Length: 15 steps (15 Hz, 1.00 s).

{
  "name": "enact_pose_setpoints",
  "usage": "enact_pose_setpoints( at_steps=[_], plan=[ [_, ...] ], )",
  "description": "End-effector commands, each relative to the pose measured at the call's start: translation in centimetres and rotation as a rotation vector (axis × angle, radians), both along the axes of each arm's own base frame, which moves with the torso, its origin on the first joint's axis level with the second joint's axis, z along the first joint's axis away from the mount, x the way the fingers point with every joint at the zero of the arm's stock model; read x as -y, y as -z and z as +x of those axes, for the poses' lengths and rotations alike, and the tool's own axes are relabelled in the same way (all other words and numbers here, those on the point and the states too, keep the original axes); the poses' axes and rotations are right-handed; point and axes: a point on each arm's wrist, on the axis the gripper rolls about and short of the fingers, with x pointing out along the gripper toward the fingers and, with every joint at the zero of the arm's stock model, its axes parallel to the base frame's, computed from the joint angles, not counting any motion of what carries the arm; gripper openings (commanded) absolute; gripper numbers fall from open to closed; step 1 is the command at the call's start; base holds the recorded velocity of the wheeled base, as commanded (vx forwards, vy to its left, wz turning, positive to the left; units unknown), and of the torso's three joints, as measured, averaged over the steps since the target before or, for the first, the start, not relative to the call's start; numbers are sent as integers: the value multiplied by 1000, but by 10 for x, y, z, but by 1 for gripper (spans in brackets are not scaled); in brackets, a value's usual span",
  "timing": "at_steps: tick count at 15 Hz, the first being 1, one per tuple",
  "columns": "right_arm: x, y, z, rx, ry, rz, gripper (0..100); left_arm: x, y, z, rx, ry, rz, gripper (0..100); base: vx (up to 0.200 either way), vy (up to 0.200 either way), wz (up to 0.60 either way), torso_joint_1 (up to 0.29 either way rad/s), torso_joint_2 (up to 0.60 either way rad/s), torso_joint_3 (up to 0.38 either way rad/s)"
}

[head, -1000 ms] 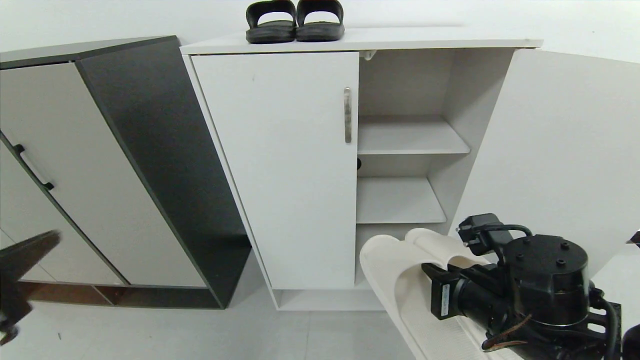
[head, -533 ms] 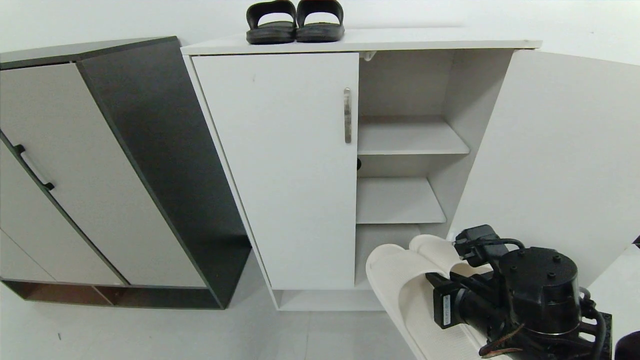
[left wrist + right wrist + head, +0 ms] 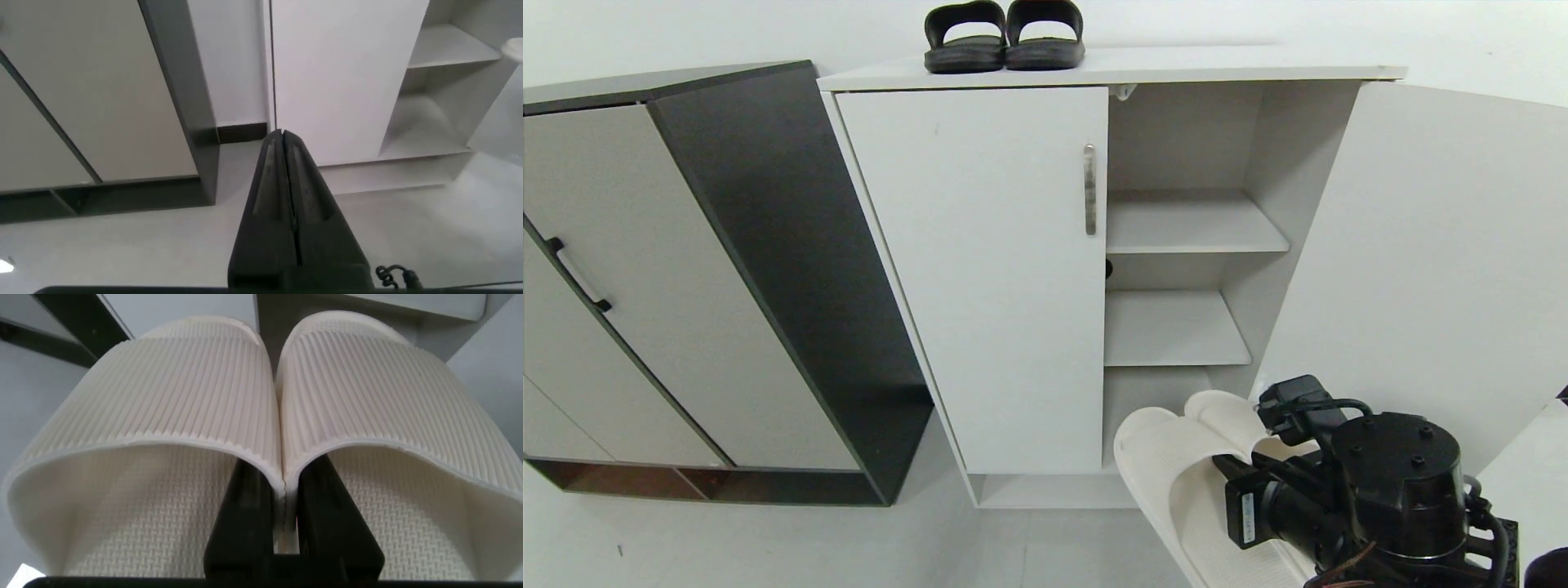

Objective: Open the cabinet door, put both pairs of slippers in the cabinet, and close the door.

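Before the open door (image 3: 1421,245), right claw (image 3: 283,498) clamps cream slippers (image 3: 1176,457), seemingly unshelved; black slippers (image 3: 1005,37) sit atop the cabinet (image 3: 1217,61); left claw (image 3: 283,163) pressed together.

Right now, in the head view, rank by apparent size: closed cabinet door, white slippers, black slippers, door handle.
1. closed cabinet door
2. white slippers, though nearness to the camera inflates them
3. black slippers
4. door handle

1. Right door (image 3: 1421,245) stands wide open, so the right half of the cabinet (image 3: 1094,69) is reachable from the front.
2. There is open room above the upper shelf (image 3: 1192,224), above the middle shelf (image 3: 1172,331) and in the bottom compartment (image 3: 1152,392).
3. Left door (image 3: 988,278) is shut and blocks the left half.
4. White slippers (image 3: 1176,457) sit just before the bottom opening.
5. The open right door walls off the right side.
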Motion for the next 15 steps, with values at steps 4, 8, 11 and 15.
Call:
enact_pose_setpoints(
  at_steps=[4,8,11,15],
  plan=[
    [-6,-3,5,11,0,12,0,0,1,-1,18,-2,-30,0,0,0,0,0,0,0],
    [-16,-7,8,33,10,20,0,0,0,-1,18,-1,-28,0,0,-50,0,1,2,2],
    [-23,-8,15,53,47,20,0,0,1,-1,16,-1,-27,0,0,-200,0,4,-1,4],
    [-46,11,20,26,88,0,0,0,1,-1,18,-1,-28,0,0,-150,0,4,1,4]
  ],
)
